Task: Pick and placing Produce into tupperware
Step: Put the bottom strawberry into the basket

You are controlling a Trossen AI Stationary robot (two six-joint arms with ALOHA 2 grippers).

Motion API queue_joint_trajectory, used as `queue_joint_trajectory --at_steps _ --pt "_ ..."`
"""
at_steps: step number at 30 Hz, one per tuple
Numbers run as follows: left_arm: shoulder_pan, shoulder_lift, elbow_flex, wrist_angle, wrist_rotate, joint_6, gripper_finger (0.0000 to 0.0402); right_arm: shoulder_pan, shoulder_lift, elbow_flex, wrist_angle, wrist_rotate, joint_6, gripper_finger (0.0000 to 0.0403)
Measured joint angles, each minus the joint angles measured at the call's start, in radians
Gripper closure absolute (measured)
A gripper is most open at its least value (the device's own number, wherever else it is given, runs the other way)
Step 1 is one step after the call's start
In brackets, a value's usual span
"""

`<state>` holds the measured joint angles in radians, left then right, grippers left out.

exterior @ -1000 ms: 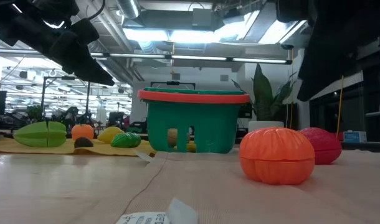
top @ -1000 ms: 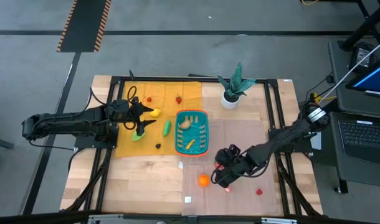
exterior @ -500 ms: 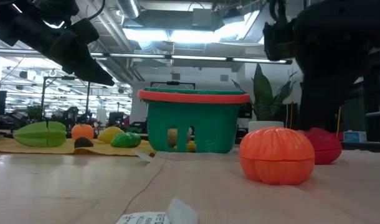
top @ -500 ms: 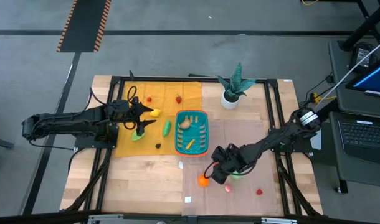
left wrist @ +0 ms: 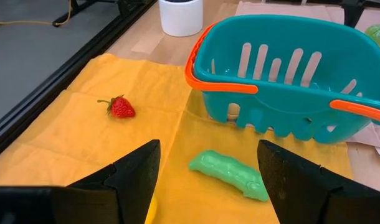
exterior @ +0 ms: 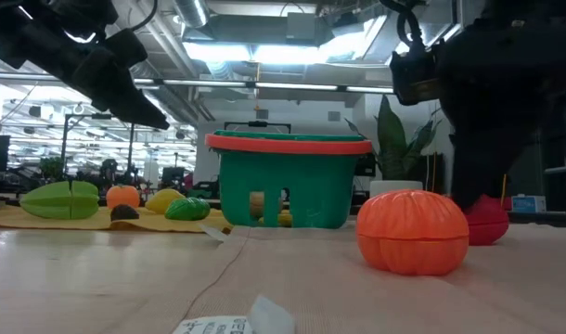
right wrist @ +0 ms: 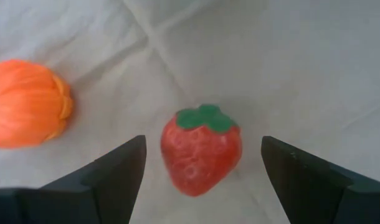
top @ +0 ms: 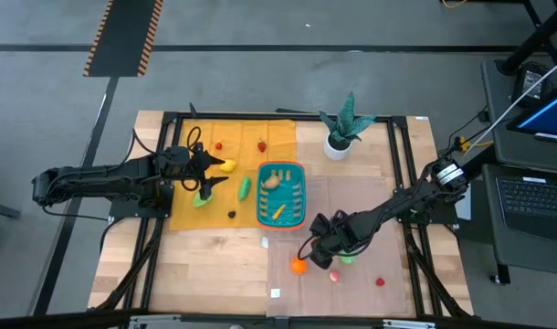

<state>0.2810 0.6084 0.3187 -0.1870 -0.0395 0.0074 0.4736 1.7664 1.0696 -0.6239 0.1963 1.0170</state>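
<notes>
We count one teal basket (top: 281, 193) and two grippers, fingers spread: left gripper (left wrist: 205, 180), right gripper (right wrist: 202, 171). Both wrist views show a strawberry's (right wrist: 201, 148) green cap.

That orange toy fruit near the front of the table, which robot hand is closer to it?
The right hand. It hovers open just beside the orange fruit, over a strawberry. The left hand hangs open far across the table, beyond the basket.

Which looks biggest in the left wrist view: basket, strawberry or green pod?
1. Basket, by far.
2. Green pod.
3. Strawberry, smallest.
The pod lies nearer the camera than the strawberry, so that gap may be exaggerated.
</notes>
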Motion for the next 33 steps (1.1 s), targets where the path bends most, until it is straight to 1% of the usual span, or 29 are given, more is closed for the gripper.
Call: queue_joint_trajectory --at_steps 2,26,29,33 --pt "0.0 0.0 0.0 -0.003 0.0 0.0 0.014 0.0 0.0 0.0 0.0 -0.014 -0.001 0.0085" --pt "0.0 0.0 0.0 -0.012 0.0 0.0 0.014 -0.011 0.029 -0.001 0.012 -0.006 -0.015 0.0086" --pt "0.0 0.0 0.0 -0.012 0.0 0.0 0.014 -0.011 0.029 -0.001 0.007 -0.006 -0.016 0.0094" --pt "0.0 0.0 0.0 -0.013 0.0 0.0 0.014 -0.013 0.029 -0.001 0.006 -0.006 -0.015 0.0123"
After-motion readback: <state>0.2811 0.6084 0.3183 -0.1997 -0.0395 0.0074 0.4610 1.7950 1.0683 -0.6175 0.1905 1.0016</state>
